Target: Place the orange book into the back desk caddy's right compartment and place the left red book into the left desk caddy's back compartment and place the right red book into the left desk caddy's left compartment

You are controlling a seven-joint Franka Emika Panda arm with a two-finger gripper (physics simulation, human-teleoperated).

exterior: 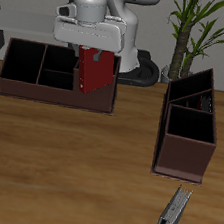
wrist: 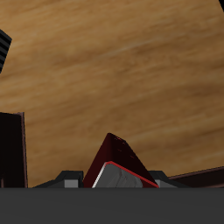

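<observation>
red book (exterior: pixel 93 71): dark red hardcover, held up in the pincer, tilted with one corner down; cannot tell which of the two red ones it is
red book position: in front of the end section of the back desk caddy (exterior: pixel 46 92) that lies nearest the left desk caddy, low corner below the rim in view, overlapping the front wall; cannot tell if it touches the walls
red book, wrist view (wrist: pixel 122 162): red cover with a pale edge, jutting out between grey finger parts, wood grain behind it
pincer (exterior: pixel 95 51): closed onto the top of the red book, jaws only as far apart as the book's thickness
back desk caddy: long dark brown organiser, seen long-side-on, far back on the worktop (exterior: pixel 66 168); its other sections look dark, contents not clear
left desk caddy (exterior: pixel 183 159): same brown kind, seen end-on, well apart from the back one; near section looks dark inside, reddish streaks in the middle section, too small to tell what they are
second book (exterior: pixel 173 219): thin, lying near the worktop's front edge, just in front of the left desk caddy, pale page edges showing, cover colour hard to tell
caddy wall, wrist view (wrist: pixel 10 149): dark panel beside the held book
plant (exterior: pixel 192 24): green leaves behind the left desk caddy
</observation>
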